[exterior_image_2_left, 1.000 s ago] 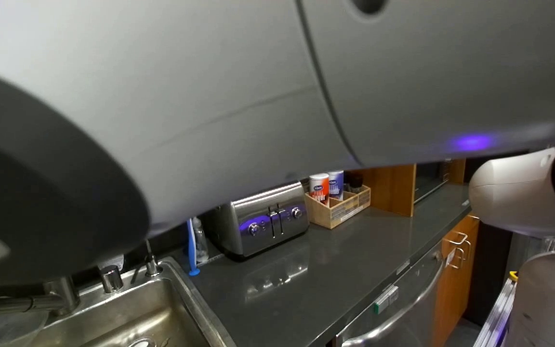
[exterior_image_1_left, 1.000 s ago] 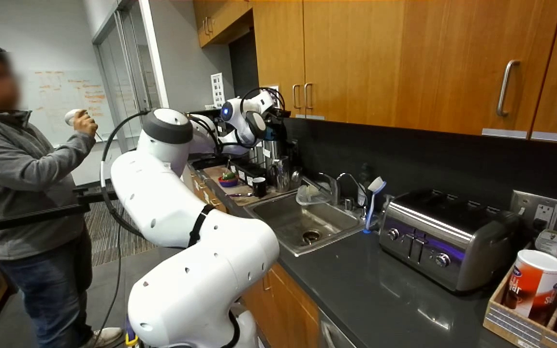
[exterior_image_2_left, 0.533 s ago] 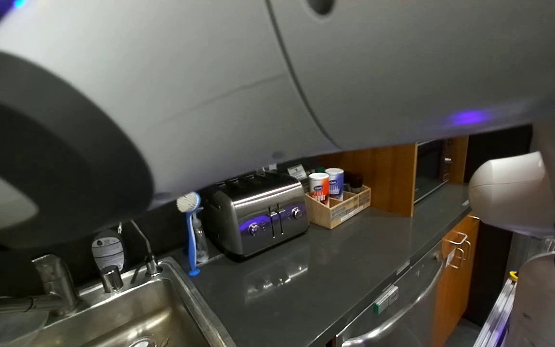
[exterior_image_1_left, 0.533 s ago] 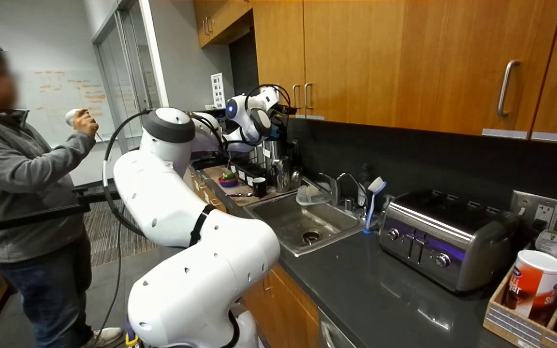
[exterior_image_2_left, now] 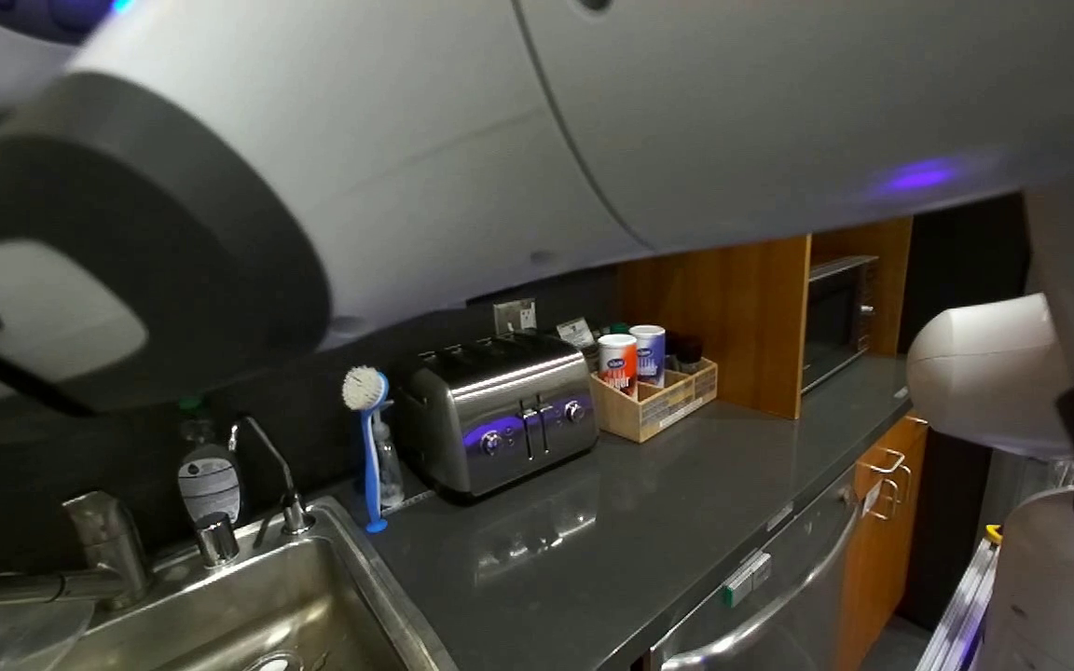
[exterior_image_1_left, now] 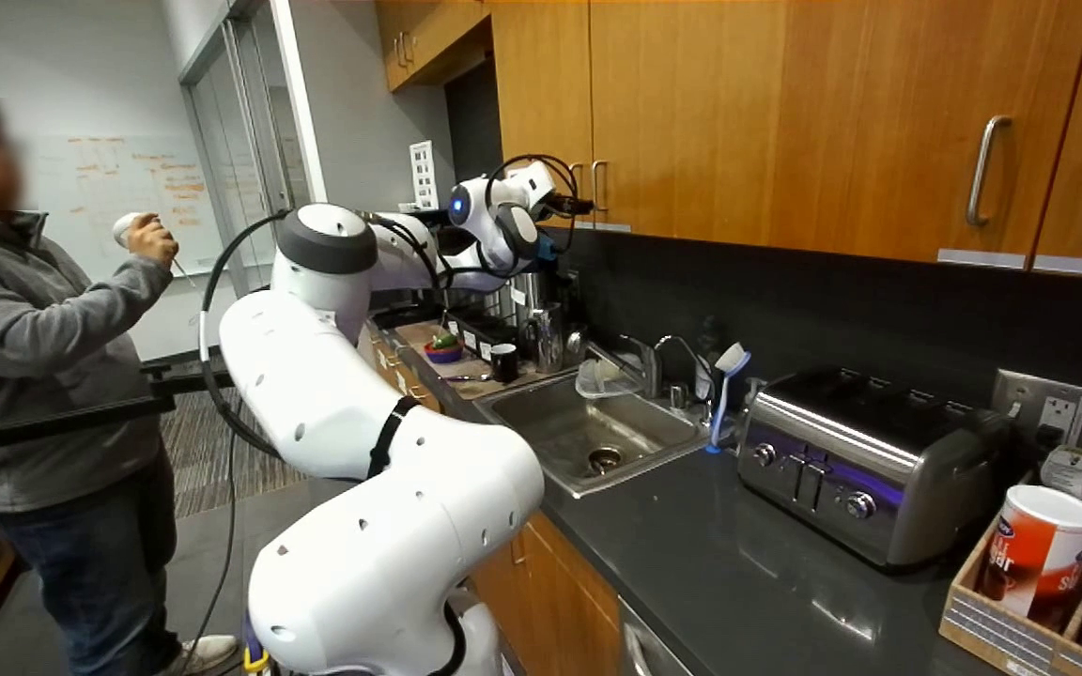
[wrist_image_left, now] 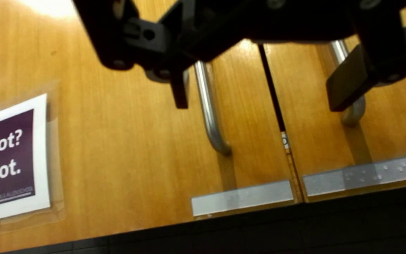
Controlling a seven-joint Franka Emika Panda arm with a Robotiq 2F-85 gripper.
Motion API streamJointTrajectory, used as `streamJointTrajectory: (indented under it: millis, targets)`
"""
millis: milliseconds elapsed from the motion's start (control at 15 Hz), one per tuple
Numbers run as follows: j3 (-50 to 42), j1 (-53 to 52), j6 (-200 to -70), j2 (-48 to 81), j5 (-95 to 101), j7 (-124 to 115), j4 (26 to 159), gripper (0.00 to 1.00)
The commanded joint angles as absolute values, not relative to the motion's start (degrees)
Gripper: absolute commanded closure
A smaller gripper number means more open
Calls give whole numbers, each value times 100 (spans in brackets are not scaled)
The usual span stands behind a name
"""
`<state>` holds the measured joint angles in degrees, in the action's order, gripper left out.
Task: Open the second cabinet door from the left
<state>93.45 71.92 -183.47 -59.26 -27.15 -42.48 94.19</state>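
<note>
second cabinet door [exterior_image_1_left: 682, 103]: sitting shut in the upper row, taken as the right half of the pair the pincer [wrist_image_left: 259, 106] is facing; the high cabinet [exterior_image_1_left: 424, 38] farther left is not being counted, so that's a judgement.
target handle [wrist_image_left: 354, 113]: running down that door near the seam [wrist_image_left: 274, 102], partly hiding behind one of the fingers [wrist_image_left: 347, 81] in the wrist view; nothing is gripping it, and touch isn't showing.
left-hand door [wrist_image_left: 125, 151]: sitting shut too, carrying a sign [wrist_image_left: 12, 155]; the left-hand handle [wrist_image_left: 206, 102] is lying between the fingers from this angle.
pincer: standing wide apart, holding nothing.
arm [exterior_image_1_left: 456, 460]: holding the pincer up before the pair; approach is looking mostly done.
handle grip: not happening; likely needing a shift right first, so the target handle is falling between the fingers.
door swing: not starting; closing on the target handle, pulling and swinging the door out are all remaining.
surface [exterior_image_1_left: 672, 545]: running below, bearing a toaster [exterior_image_1_left: 842, 460]; not figuring in the job.
person [exterior_image_1_left: 53, 366]: standing off to the side in an exterior view, gripping a white device [exterior_image_1_left: 132, 225].
</note>
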Motion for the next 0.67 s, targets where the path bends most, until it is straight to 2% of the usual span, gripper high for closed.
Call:
streamJointTrajectory:
  millis: [0, 600]
  targets:
    - [9197, 6994, -18379, -5886, -2667, -4200, 9700, 0]
    - [8699, 6779, -18201, -6154, -2666, -4246, 10030, 0]
